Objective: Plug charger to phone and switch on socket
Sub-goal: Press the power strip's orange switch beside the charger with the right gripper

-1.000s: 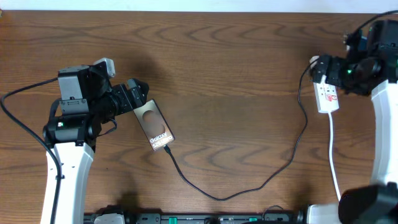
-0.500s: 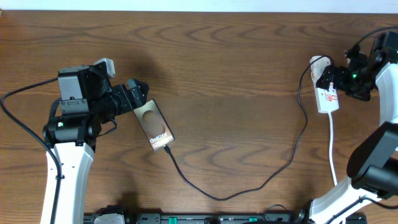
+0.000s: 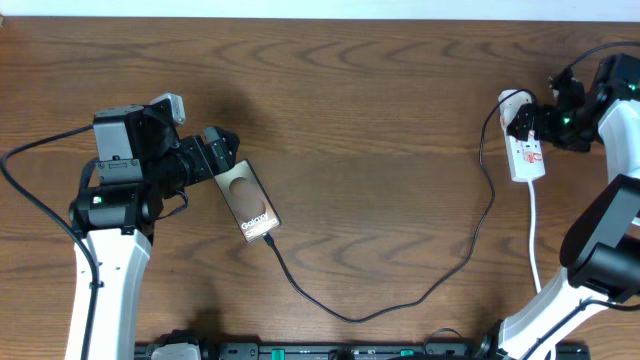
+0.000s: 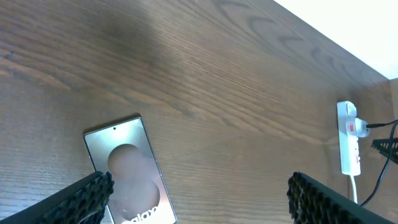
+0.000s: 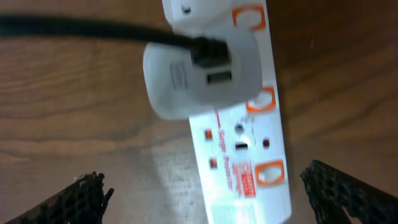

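Overhead: phone (image 3: 247, 203) lies flat, left of centre; charger (image 3: 440, 280) runs from its lower end to socket (image 3: 526, 152) at upper right.
Left wrist: left gripper (image 4: 200, 186) spread, phone at lower left.
Right wrist: right gripper (image 5: 204, 179) spread over socket; white plug (image 5: 186, 81) seated.

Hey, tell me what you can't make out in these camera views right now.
- Overhead: whether the charger tip is fully seated in the phone; too small to tell.
- Left wrist: the phone's lower end, cut off by the bottom edge.
- Right wrist: whether the socket is switched on; blurred, and its top end is cut off.
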### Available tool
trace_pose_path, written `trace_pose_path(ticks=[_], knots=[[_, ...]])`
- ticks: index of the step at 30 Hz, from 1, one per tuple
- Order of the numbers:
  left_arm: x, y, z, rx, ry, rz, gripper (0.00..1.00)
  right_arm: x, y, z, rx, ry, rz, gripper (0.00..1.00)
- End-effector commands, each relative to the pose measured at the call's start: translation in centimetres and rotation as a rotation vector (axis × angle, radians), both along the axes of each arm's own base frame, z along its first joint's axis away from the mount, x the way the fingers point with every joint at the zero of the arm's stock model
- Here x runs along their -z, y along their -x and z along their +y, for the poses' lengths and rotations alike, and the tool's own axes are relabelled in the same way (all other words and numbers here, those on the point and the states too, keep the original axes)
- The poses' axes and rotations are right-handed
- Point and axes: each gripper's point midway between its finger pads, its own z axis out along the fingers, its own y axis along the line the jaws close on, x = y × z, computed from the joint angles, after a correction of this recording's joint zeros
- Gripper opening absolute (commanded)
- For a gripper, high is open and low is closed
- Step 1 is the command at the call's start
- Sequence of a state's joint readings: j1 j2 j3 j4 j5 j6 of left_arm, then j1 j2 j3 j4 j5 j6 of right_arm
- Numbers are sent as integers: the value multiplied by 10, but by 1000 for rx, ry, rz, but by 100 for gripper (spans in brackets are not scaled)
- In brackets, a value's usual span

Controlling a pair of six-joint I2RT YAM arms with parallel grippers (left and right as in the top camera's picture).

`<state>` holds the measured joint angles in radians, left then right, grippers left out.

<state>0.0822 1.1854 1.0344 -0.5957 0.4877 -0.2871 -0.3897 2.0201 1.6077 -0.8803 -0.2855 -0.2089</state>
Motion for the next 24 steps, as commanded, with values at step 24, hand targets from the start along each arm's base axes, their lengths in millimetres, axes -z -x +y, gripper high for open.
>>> trace_pose_path(ticks=[24], knots=[[-7,0,1,8,-20,-23,91,40,-22,20,-81,-150,-48,99]])
